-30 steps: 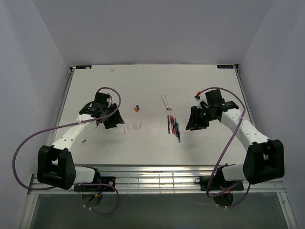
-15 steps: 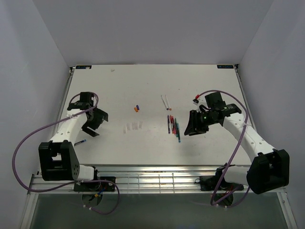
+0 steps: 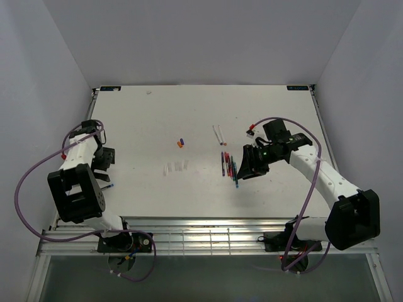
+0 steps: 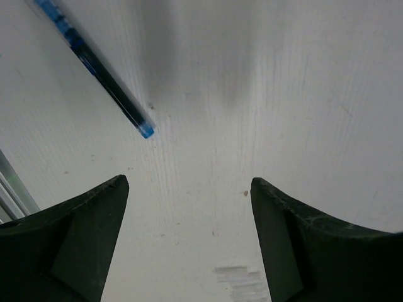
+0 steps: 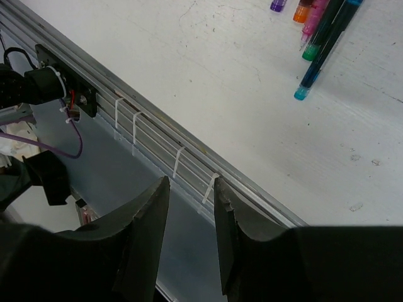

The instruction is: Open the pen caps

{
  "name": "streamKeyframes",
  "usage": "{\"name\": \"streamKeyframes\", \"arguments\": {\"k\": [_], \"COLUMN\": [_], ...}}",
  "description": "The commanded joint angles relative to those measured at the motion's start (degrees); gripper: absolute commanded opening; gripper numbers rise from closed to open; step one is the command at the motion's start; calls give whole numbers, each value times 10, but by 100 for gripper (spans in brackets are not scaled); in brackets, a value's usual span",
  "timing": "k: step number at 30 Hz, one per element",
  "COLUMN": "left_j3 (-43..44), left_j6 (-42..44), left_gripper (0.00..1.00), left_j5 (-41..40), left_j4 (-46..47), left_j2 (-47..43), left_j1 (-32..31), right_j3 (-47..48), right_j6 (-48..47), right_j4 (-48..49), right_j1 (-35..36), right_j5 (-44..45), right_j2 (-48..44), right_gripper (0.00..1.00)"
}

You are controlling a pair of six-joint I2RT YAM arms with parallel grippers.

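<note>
I am watching the left gripper [image 4: 189, 185] hanging low over the white table [image 3: 145, 119] at its far left side, its two dark jaws standing wide apart with nothing between them. A slim blue-and-black pen barrel [image 4: 94, 63] is lying just beyond its fingertips, touching neither. The right gripper [image 5: 191, 184] is hovering at the right edge of a cluster of thin coloured pens [image 3: 229, 166], and its jaws are standing only narrowly apart and gripping nothing (its own camera is showing the table edge and the metal rail [image 5: 157, 135] through the gap). The tiny short plastic pen caps [image 3: 181, 142] are lying loose near the middle of the table, well apart from both grippers. I am making out an orange one and a purple one close together, and I cannot tell a red one from up here. On the near side of them a few pale translucent short pieces [image 3: 176, 168] are sitting in a row, and two white sticks with coloured tips [image 3: 218, 133] are lying just beyond the pen cluster.
</note>
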Motion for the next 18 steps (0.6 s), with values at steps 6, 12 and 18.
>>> {"name": "streamKeyframes", "arguments": {"k": [6,12,18], "left_j3": [-11,-37,-40], "left_j6": [-44,-66,-61], "left_gripper": [82,82,82], "left_j5": [3,-5,-18], "left_j4": [27,55,59], "left_j2": [22,12,37], "left_j1": [78,86,103], "right_j3": [0,-10,-15], "right_j6": [-4,-5,-11], "right_j4": [11,32,36], "right_j1": [4,4,4], "right_j5": [-24,-31,-28], "right_j2": [29,50,66], "right_gripper": [41,41,41]}}
